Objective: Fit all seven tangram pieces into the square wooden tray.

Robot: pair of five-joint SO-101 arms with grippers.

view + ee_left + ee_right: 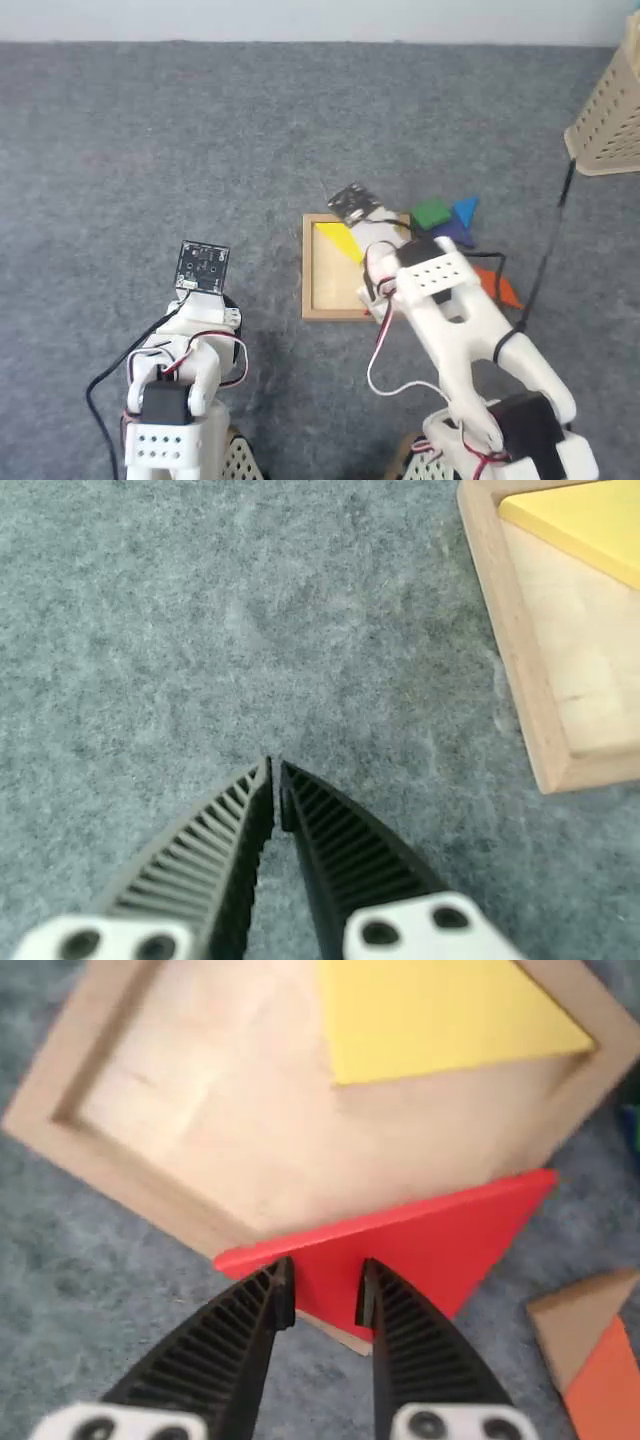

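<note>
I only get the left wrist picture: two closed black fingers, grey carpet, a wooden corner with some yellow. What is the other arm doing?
Observer: The right gripper holds a red triangle over the tray's rim.
Visitor: Any more pieces waiting?
Observer: Yes: a green piece, a blue piece and an orange piece lie on the carpet on the tray's other side.
Visitor: And that yellow bit?
Observer: A yellow triangle lying flat inside the tray.

White plastic arms (470, 335) carried black servos (165, 405), ribbed black fingers (340, 840), red and white cables (376, 352) looped behind them
</note>
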